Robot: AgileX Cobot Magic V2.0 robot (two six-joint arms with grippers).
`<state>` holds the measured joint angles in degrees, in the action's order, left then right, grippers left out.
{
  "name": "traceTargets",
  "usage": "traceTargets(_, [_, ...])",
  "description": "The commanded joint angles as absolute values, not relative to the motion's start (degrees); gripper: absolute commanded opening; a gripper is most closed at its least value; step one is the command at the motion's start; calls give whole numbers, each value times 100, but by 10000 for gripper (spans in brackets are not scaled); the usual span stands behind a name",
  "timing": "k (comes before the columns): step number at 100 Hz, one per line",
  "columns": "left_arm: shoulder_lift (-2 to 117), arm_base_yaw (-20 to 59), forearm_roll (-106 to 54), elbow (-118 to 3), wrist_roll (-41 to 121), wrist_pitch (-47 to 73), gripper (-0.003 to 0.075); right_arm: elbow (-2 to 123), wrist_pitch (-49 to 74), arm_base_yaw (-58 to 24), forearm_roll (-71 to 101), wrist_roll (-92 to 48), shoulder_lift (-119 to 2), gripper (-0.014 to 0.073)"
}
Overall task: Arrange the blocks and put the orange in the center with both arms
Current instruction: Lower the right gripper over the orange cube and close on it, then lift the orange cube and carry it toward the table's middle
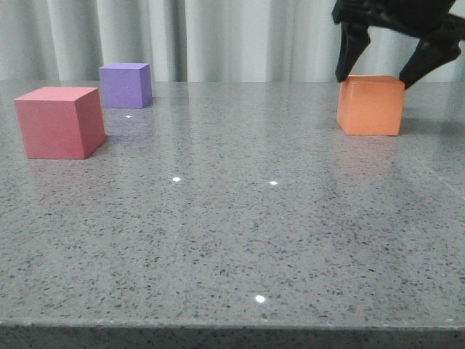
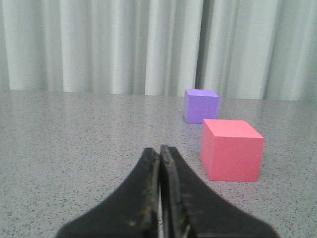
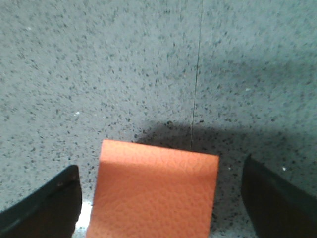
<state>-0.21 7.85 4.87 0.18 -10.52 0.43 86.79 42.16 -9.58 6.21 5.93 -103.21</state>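
Black and spread wide, the right tool (image 1: 387,75) is poised over the orange cube (image 1: 370,105), one finger on either side, neither seen to touch it. The left tool (image 2: 160,153) is pressed closed, held low, with the red-pink cube (image 2: 231,149) and the purple cube (image 2: 200,105) ahead of it. Grey speckled table (image 1: 232,240); pale curtain (image 1: 218,36) behind.
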Motion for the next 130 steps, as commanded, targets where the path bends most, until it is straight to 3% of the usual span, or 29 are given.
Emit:
traceTargets(1, [-211, 764, 482, 253, -1074, -408, -20, 8873, 3957, -953, 675, 562, -10154, 643])
traceTargets(14, [-211, 764, 482, 253, -1074, -408, -20, 8873, 4017, -953, 694, 562, -10253, 601])
traceTargets(33, [-211, 764, 482, 253, -1074, -408, -20, 8873, 4163, -953, 745, 562, -10217, 375])
traceTargets(53, [-211, 764, 482, 253, -1074, -408, -20, 8957, 4150, -1136, 890, 562, -10073, 373])
traceTargets(77, [-211, 764, 482, 253, -1074, -408, -20, 9648, 3813, -1998, 885, 562, -10163, 373])
traceTargets(130, [-211, 764, 482, 253, -1074, -408, -20, 12007, 4654, -3062, -213, 2222, -11869, 373])
